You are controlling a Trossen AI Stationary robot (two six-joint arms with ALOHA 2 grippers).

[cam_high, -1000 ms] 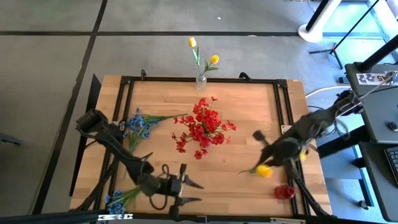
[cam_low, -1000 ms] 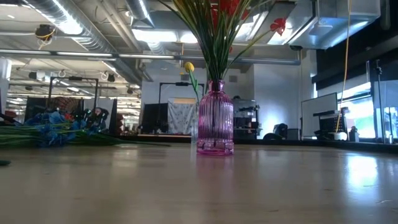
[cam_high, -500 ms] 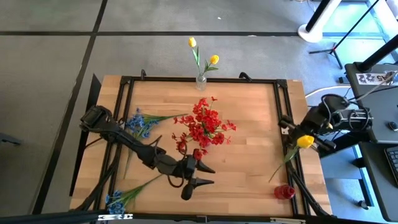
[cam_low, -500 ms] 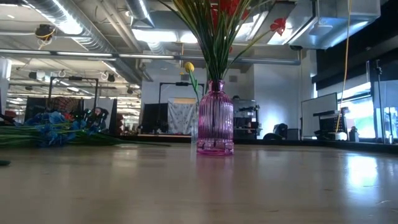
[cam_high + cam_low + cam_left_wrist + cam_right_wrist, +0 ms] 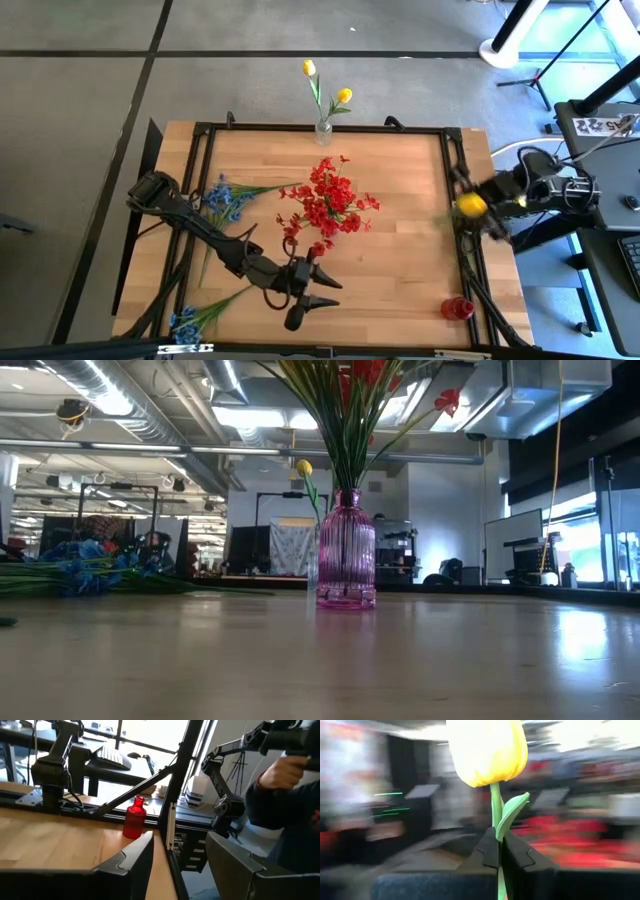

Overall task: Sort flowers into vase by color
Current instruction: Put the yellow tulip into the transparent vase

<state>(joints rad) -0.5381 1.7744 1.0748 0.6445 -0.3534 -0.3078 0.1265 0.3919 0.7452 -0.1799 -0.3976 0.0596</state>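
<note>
Two dark, near-black jointed arms are seen, built of slim links joined by bulkier rounded housings. Each left gripper (image 5: 177, 865) finger is a broad, flat, angular black plate. The right gripper (image 5: 499, 851) fingers are matte black with notched, stepped inner edges.

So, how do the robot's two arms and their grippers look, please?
Both arms are dark, almost black, built of slim jointed links. The left gripper ends in two pointed, wedge-shaped black fingers. The right gripper has the same matte black angular fingers. Dark cables run beside the right arm. No markings show.
</note>
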